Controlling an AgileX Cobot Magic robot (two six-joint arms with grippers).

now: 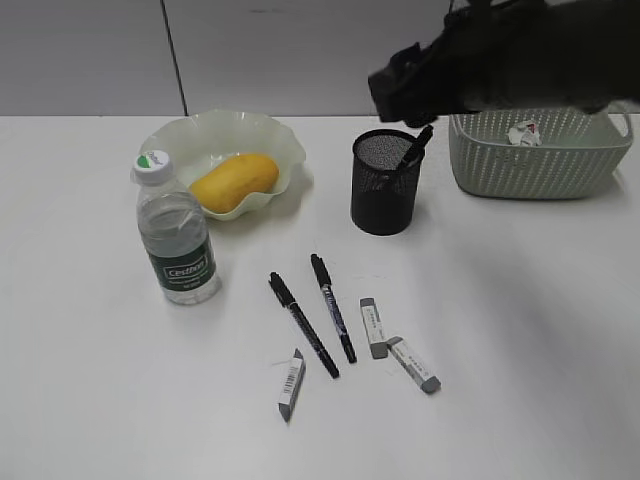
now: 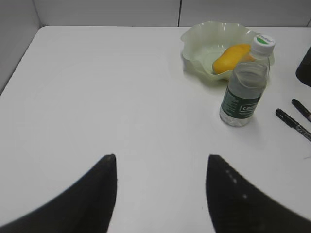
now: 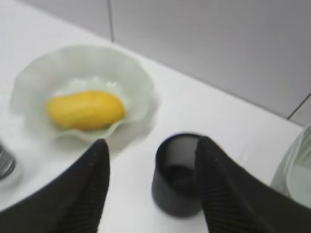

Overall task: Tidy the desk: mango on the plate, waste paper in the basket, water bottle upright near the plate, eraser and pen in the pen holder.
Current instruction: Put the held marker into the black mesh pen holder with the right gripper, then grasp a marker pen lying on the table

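The mango [image 1: 235,182] lies in the wavy green plate [image 1: 222,124], and the water bottle [image 1: 177,240] stands upright just in front of it. A pen [image 1: 416,143] leans inside the black mesh pen holder [image 1: 386,195]. Two more pens [image 1: 303,325] lie on the desk [image 1: 520,330] with three erasers [image 1: 373,327] around them. The waste paper [image 1: 524,133] sits in the basket [image 1: 540,160]. My right gripper [image 3: 153,144] hangs open and empty just above the pen holder [image 3: 177,174]. My left gripper [image 2: 161,158] is open over bare desk, left of the bottle [image 2: 245,82].
The right arm [image 1: 500,60] reaches in dark and blurred from the top right, over the basket. A grey wall runs behind the desk. The left wrist view shows the desk's left edge [image 2: 19,63] and the two loose pens [image 2: 291,124] at its right side.
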